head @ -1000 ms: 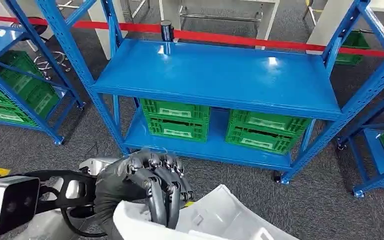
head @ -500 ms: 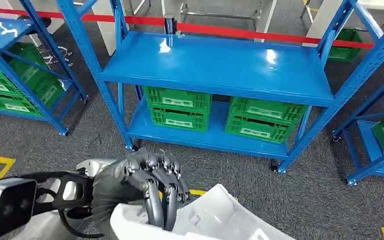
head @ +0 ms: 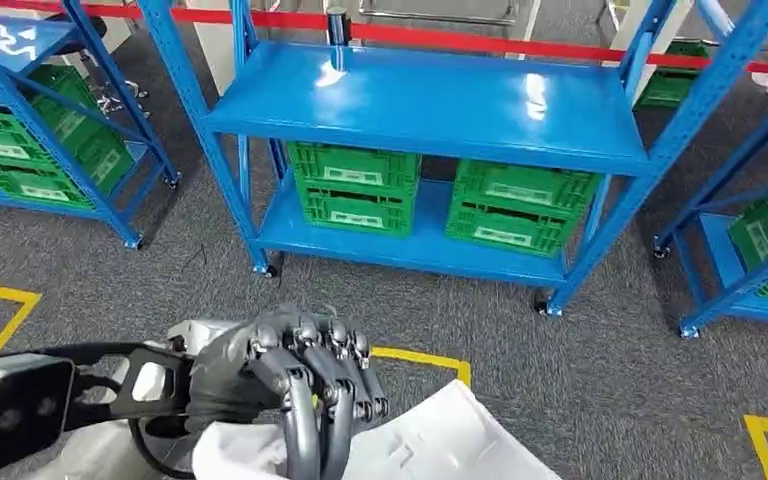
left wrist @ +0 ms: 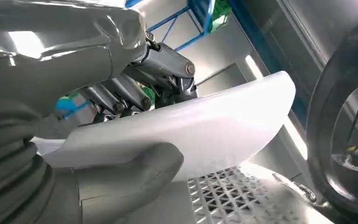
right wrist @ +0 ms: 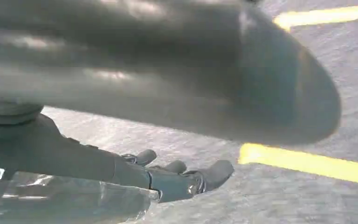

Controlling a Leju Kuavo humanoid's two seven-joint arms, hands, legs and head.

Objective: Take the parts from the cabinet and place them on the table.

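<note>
A white moulded part (head: 430, 445) sits at the bottom of the head view. My left hand (head: 290, 375) grips its near edge, with the dark fingers curled over the top. In the left wrist view the part (left wrist: 205, 126) is clamped between those fingers and the grey thumb (left wrist: 135, 172) pressed under it. In the right wrist view my right hand (right wrist: 177, 177) hangs over grey carpet with its fingers stretched out and nothing in it.
A blue shelving rack (head: 430, 100) stands ahead with a bare upper shelf and two stacks of green crates (head: 355, 195) (head: 520, 205) on the lower one. More blue racks with green crates stand at left (head: 30, 130) and right (head: 760, 230). Yellow floor tape (head: 420, 357) crosses the carpet.
The whole view has shifted: the rack sits higher and farther off, and yellow floor lines have come in, so the camera moved back. My left hand still holds the white part.
</note>
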